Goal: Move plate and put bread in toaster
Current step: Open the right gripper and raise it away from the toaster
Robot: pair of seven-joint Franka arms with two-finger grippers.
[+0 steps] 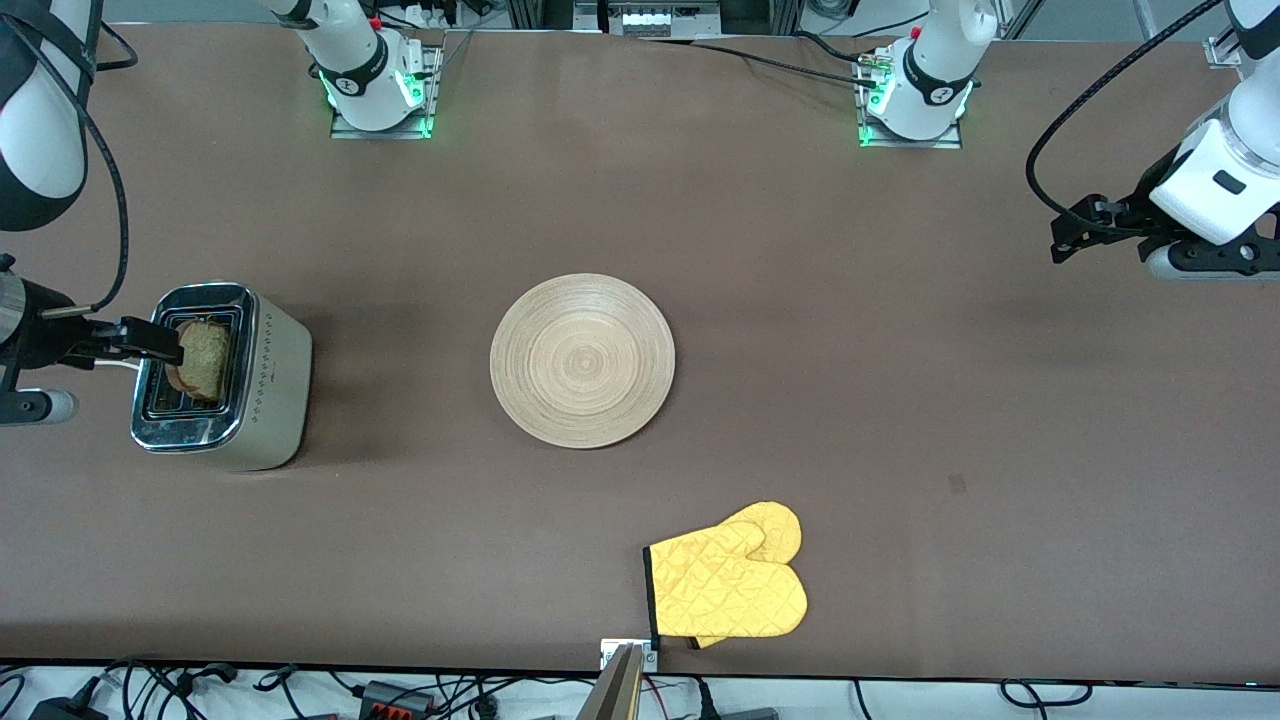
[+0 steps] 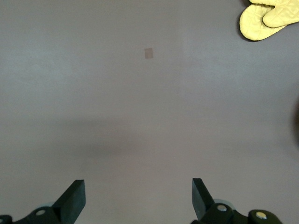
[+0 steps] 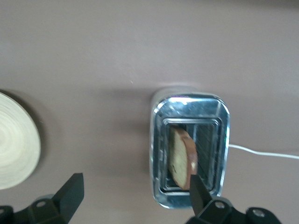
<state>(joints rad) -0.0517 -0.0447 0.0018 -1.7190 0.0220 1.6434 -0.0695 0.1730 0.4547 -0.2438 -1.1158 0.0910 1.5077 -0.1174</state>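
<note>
From the front I see the right gripper (image 1: 165,342) over the toaster (image 1: 222,377) at the right arm's end of the table, the bread (image 1: 203,360) standing tilted in a slot, and the bare plate (image 1: 582,360) mid-table. The left gripper (image 1: 1075,235) waits over the left arm's end. My left wrist view shows its fingers (image 2: 74,200) spread wide, holding nothing, the oven mitt (image 2: 268,18) off beside. My right wrist view shows those fingers (image 3: 70,193) wide apart too, the bread (image 3: 182,158) released.
</note>
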